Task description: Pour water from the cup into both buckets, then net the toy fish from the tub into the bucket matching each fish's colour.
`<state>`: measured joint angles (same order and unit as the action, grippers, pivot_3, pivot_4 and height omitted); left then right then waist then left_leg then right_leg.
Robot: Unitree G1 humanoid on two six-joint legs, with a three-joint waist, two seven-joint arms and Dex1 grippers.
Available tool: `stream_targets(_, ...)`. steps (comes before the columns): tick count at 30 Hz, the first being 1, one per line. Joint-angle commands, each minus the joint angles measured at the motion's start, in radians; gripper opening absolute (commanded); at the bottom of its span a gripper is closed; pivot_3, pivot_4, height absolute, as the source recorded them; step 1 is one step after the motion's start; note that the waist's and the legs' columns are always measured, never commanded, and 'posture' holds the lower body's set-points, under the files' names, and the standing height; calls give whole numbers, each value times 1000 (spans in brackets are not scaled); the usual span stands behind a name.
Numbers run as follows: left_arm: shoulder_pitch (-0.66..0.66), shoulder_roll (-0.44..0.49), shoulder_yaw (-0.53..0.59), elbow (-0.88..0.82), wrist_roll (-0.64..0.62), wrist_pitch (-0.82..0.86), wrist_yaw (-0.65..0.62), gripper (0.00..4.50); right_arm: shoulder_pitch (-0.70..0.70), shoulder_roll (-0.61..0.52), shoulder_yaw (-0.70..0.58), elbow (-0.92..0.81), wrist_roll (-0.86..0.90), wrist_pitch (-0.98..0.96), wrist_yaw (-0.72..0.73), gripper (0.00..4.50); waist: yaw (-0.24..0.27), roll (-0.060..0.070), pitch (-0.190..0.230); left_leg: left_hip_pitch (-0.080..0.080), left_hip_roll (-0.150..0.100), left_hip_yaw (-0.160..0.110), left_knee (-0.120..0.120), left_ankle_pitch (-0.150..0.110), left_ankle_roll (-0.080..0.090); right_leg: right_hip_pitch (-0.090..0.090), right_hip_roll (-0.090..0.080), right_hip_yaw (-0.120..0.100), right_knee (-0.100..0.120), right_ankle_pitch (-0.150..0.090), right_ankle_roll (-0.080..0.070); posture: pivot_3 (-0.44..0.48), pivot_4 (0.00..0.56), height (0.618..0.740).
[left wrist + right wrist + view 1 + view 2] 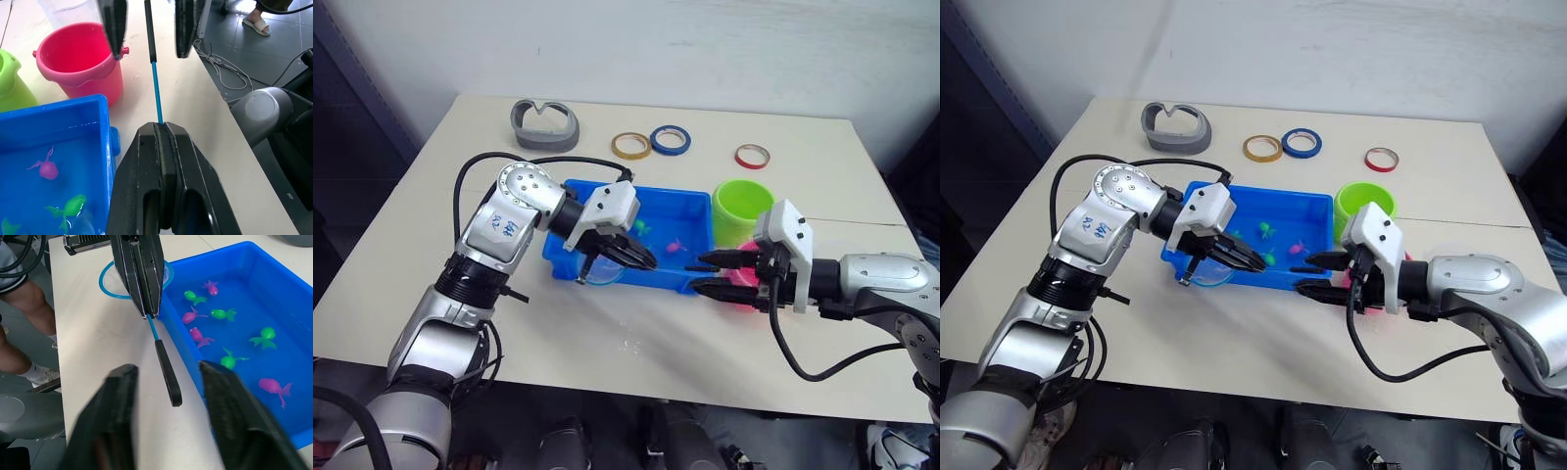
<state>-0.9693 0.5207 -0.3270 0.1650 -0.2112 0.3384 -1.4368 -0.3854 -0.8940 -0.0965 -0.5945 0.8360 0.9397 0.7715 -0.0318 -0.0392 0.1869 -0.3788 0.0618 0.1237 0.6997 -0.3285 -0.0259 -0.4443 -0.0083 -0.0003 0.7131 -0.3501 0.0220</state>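
Note:
My left gripper (641, 259) is shut on the thin stick of the net (165, 369). The net's light blue hoop (602, 275) lies over the near rim of the blue tub (607, 188). Several pink and green toy fish (196, 336) float in the tub's water. On either side of the stick's black handle end, my right gripper (700, 274) is open and not touching it. Right of the tub stands the lime green bucket (741, 211). The pink bucket (80, 58) stands close behind my right gripper, and the clear cup (68, 10) is just beyond it.
Three tape rings (668, 139) and a grey curved object (546, 124) lie at the back of the table. Water drops (631, 345) mark the table near the front edge. A person's legs (19, 328) stand beside the table.

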Motion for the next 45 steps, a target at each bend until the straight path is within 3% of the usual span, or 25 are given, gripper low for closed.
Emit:
stream_targets(1, -26, 2, 11, -20, -3, -12, -7, 0, -15, -17, -44, -40, 19, -13, 2, 442, 0, 0, 0, 0, 0, 0, 0, 0, 0, 0, 0, 0, 0, 0, 0, 0, 150, 693)
stream_targets(2, -26, 2, 11, -19, -2, -13, -7, 0, -16, -17, -44, -41, 20, -13, 3, 73, 0, 0, 0, 0, 0, 0, 0, 0, 0, 0, 0, 0, 0, 0, 0, 0, 150, 693)
stream_targets(26, -36, -2, 6, -15, 1, 0, -11, 0, -21, -31, -39, -63, 37, -14, 10, 73, 0, 1, 0, 0, 0, 0, 0, 0, 0, 0, 0, 0, 0, 0, 0, 0, 150, 693)
stream_targets(28, -44, 2, 4, -11, -11, 42, -25, 681, -20, -31, -38, -64, 35, -13, 10, 0, 0, 1, 0, 0, 0, 0, 0, 0, 0, 0, 0, 0, 0, 0, 0, 0, 150, 693)
stream_targets(30, -51, 11, 3, -11, -26, 77, -47, 1088, -20, -32, -38, -63, 35, -12, 8, 0, 0, 0, 0, 0, 0, 0, 0, 0, 0, 0, 0, 0, 0, 0, 0, 0, 150, 693)
stream_targets(35, -68, 7, 50, 0, -38, 99, -9, 3023, -12, -35, -41, -64, 31, -13, 6, 0, -1, 1, 0, 0, 0, 0, 0, 0, 0, 0, 0, 0, 0, 0, 0, 0, 150, 693)
stream_targets(42, -170, 67, 183, 35, -147, 306, 17, 3023, 6, -36, -44, -68, 21, -20, 0, 0, -3, 1, 1, 0, 0, 0, 0, 0, 0, 0, 0, 0, 0, 0, 0, 0, 150, 693)
stream_targets(45, -233, 145, 257, 158, -128, 317, 66, 3023, 15, -39, -53, -69, 18, -25, -3, 0, -5, 2, 1, 0, 0, 0, 0, 0, 0, 0, 0, 0, 0, 0, 0, 0, 150, 693)
